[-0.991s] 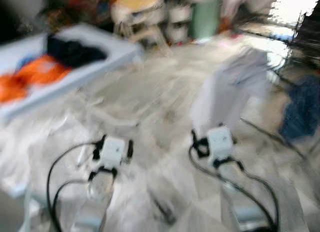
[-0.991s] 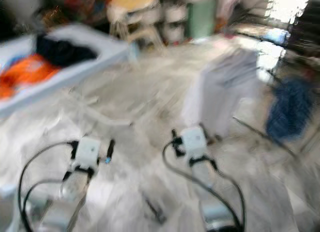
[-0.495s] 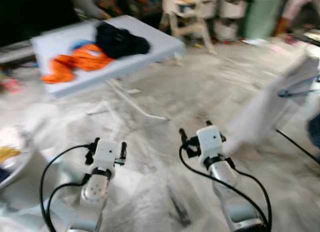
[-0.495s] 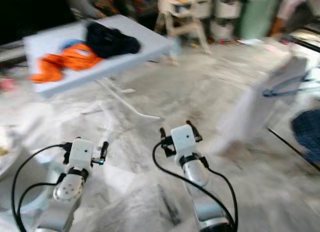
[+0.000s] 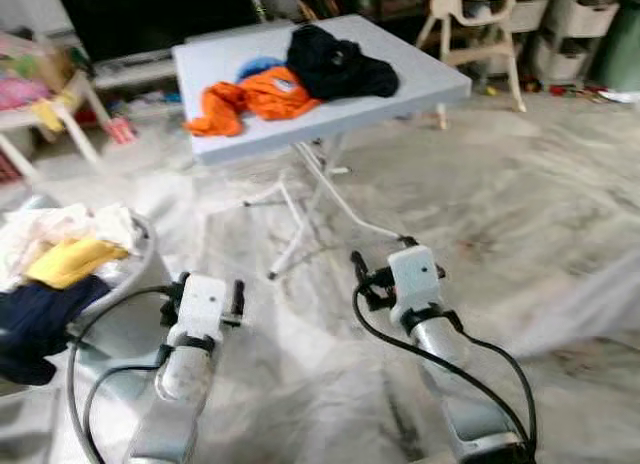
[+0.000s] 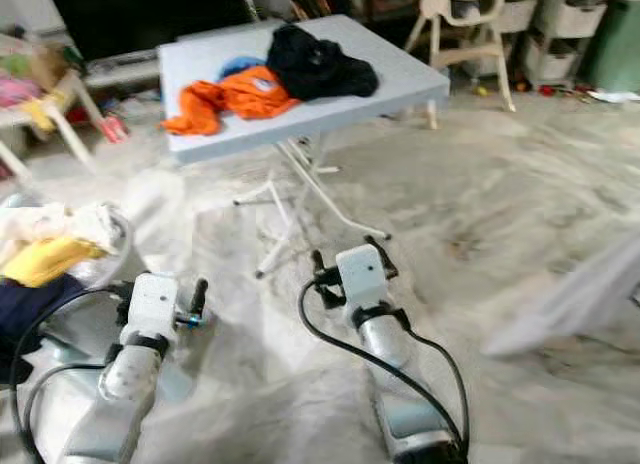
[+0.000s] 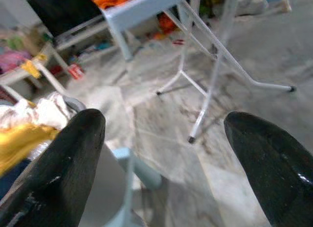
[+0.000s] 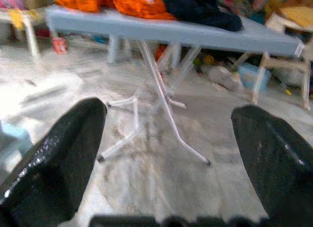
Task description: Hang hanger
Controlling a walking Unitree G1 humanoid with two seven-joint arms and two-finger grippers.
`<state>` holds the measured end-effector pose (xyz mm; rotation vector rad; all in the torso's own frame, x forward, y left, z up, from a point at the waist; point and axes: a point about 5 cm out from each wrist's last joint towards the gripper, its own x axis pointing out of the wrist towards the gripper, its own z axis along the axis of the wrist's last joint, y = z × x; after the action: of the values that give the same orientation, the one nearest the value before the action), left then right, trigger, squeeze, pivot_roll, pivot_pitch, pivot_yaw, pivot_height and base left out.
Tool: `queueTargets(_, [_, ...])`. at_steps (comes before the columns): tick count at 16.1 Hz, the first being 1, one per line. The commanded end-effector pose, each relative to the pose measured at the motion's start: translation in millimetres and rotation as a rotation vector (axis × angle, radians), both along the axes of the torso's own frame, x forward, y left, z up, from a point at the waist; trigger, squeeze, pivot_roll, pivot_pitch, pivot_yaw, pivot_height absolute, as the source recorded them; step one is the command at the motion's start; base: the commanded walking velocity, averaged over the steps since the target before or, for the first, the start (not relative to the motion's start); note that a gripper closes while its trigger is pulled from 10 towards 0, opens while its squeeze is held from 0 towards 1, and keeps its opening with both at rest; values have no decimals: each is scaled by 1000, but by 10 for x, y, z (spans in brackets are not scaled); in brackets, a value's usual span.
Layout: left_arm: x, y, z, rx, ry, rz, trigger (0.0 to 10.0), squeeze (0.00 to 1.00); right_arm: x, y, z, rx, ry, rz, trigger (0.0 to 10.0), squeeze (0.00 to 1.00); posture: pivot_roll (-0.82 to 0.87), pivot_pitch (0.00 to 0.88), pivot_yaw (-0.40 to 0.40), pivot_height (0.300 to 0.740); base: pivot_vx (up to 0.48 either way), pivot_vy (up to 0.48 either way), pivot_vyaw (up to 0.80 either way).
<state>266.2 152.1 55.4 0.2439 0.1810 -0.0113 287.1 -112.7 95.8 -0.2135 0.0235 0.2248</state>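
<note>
My left gripper [image 5: 207,284] and right gripper [image 5: 384,256] are held low over the pale stone floor, both open with nothing between their fingers. The left wrist view looks between the open fingers [image 7: 63,173] at the floor and table legs. The right wrist view looks between its fingers [image 8: 54,158] toward the table. A grey folding table [image 5: 430,79] stands ahead, carrying an orange garment [image 5: 250,96] and a black garment [image 5: 335,69]. A blurred white garment [image 6: 570,304] lies at the right edge.
A grey laundry basket [image 5: 130,324] with white, yellow and dark blue clothes [image 5: 60,254] stands close on my left. The table's white legs [image 5: 300,214] splay out ahead. A white high chair [image 5: 480,14] and storage bins stand at the back right.
The camera has swung left: the table now sits centre, the basket has come into view, and the white garment on its blue hanger has slid to the right edge. Both arms have moved a little sideways.
</note>
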Motion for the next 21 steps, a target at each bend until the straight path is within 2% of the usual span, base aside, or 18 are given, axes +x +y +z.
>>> queueTargets(1, [0,59,3,19,4,6,10000,0,9,8,31,21,-9,-5,10000,0,-59,0,75,740,0,480,0])
queueTargets(10, [19,51,13,16,2,9,10000,0,15,9,44,26,-20,-1,10000,0,-55,0,71,740,0,480,0])
queueTargets(13, [0,104,5,-18,2,18,10000,0,25,19,43,25,-22,12,10000,0,-48,0,57,740,0,480,0])
queueTargets(17, [-71,202,66,-113,-44,18,10000,0,49,51,74,20,-35,50,10000,0,-34,0,40,740,0,0,0])
queueTargets(21, [-81,235,76,-140,-54,19,10000,0,44,88,63,24,-33,61,10000,0,-27,0,39,740,63,0,800])
